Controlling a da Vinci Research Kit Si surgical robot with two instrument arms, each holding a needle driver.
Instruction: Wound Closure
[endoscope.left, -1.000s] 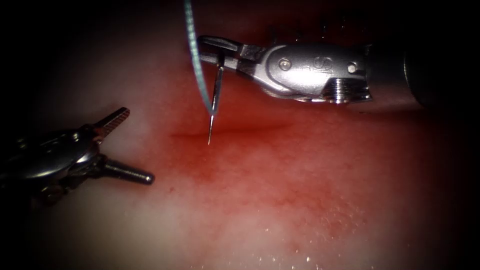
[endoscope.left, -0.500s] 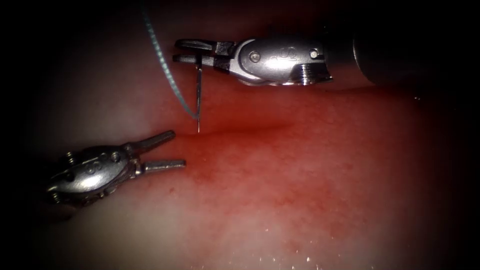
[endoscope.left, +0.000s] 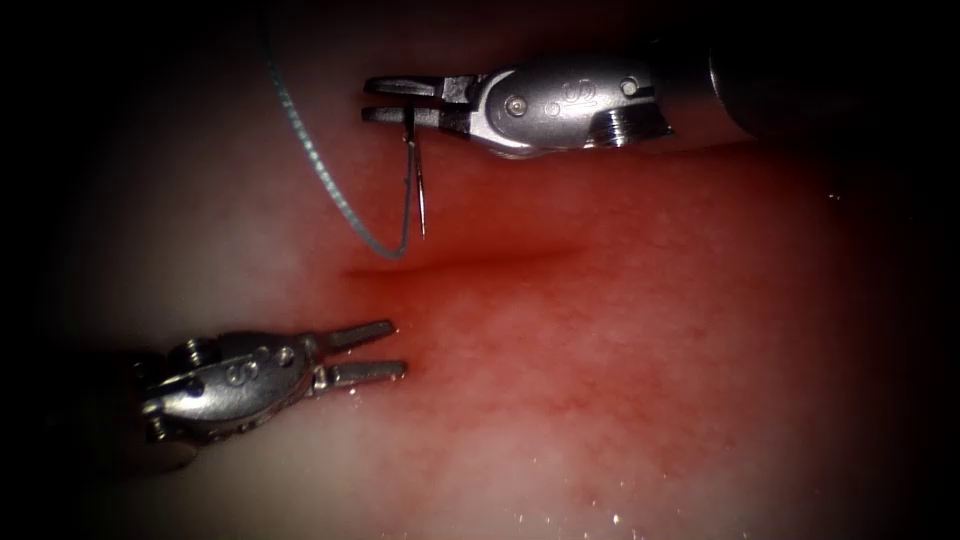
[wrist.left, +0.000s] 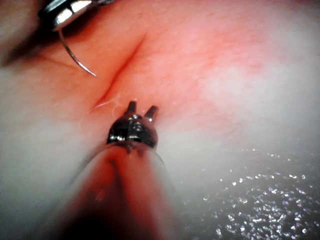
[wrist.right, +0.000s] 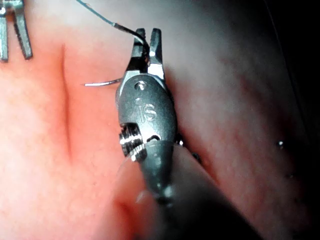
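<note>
Tissue (endoscope.left: 620, 400) carries a shallow cut (endoscope.left: 470, 262) ringed with red fluid (endoscope.left: 560, 330). We find the right tool (endoscope.left: 385, 101) above the cut, jaws pinching the needle (endoscope.left: 420, 195) near its thread end; its tip hangs clear of the tissue. We note the left tool (endoscope.left: 385, 350) below the cut's left end, jaws parted, holding nothing. Thread (endoscope.left: 310, 140) trails from the needle up and leftward.

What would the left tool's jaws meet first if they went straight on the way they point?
Probably bare tissue just below the cut; depth is unclear. The left tool is open, holding nothing.
</note>
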